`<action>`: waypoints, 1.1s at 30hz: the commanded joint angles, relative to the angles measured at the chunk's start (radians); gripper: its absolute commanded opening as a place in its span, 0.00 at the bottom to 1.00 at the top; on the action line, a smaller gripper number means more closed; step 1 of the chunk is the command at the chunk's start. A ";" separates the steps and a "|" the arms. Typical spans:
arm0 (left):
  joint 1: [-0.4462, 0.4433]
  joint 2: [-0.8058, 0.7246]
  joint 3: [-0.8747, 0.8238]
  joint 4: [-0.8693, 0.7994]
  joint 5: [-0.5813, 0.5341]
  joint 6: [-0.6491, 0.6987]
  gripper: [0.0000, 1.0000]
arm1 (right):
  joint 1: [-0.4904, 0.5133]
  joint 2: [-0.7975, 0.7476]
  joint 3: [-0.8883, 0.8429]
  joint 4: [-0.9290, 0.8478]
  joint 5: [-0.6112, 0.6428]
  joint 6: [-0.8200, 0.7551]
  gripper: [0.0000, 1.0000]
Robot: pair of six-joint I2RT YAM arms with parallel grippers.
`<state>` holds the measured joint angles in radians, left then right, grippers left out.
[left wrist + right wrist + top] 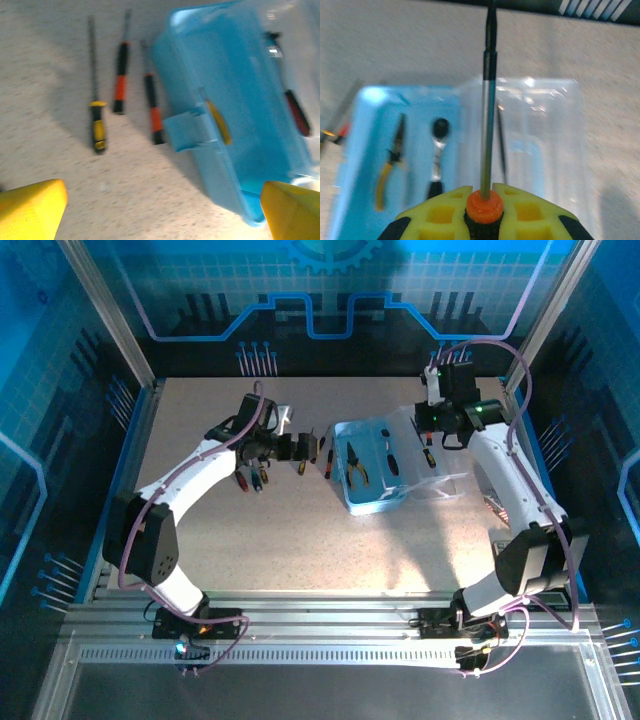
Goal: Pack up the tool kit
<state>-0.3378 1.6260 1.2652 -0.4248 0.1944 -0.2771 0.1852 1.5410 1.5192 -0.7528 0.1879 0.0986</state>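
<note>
Blurrily, the left fingers (32, 207), yellow blocks cut off at the frame's bottom corners, are standing wide apart and holding nothing. Beyond them a rectangular translucent light-blue plastic case (235, 95) is lying on the speckled table (60, 60), with a slim yellow-and-black screwdriver (98, 125) and two red-and-black screwdrivers (119, 80) beside it. The right fingers (440, 212) are clamping an orange-collared steel-shafted screwdriver (489, 110) above the case's clear lid (545, 130); its tip is running out of frame. Small yellow-handled pliers (390, 165) are resting inside.

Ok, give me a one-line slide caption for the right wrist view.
Right fingers clamp a screwdriver; beyond it, the open blue case holds pliers and a round-headed tool.
</note>
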 commanded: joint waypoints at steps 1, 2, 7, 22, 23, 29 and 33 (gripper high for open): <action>-0.001 0.005 -0.005 -0.091 -0.104 0.039 0.99 | -0.015 0.050 0.004 -0.099 0.168 -0.062 0.00; 0.000 0.003 -0.013 -0.091 -0.107 0.038 0.99 | -0.016 0.064 0.003 -0.099 0.193 -0.067 0.00; 0.001 0.006 -0.033 -0.083 -0.105 0.032 0.99 | -0.023 0.121 -0.008 -0.091 0.278 -0.085 0.00; 0.000 0.032 -0.024 -0.080 -0.081 0.022 0.99 | -0.052 0.204 -0.086 0.009 0.330 -0.094 0.01; 0.000 0.032 -0.022 -0.081 -0.081 0.023 0.99 | -0.052 0.210 -0.087 0.013 0.334 -0.096 0.02; 0.000 0.032 -0.016 -0.088 -0.088 0.030 0.99 | -0.057 0.236 -0.092 0.034 0.340 -0.104 0.14; 0.000 0.039 -0.010 -0.097 -0.099 0.033 0.99 | -0.060 0.251 -0.095 0.036 0.320 -0.100 0.22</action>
<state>-0.3367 1.6531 1.2407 -0.4908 0.1081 -0.2588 0.1387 1.7668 1.4387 -0.7296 0.5163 0.0002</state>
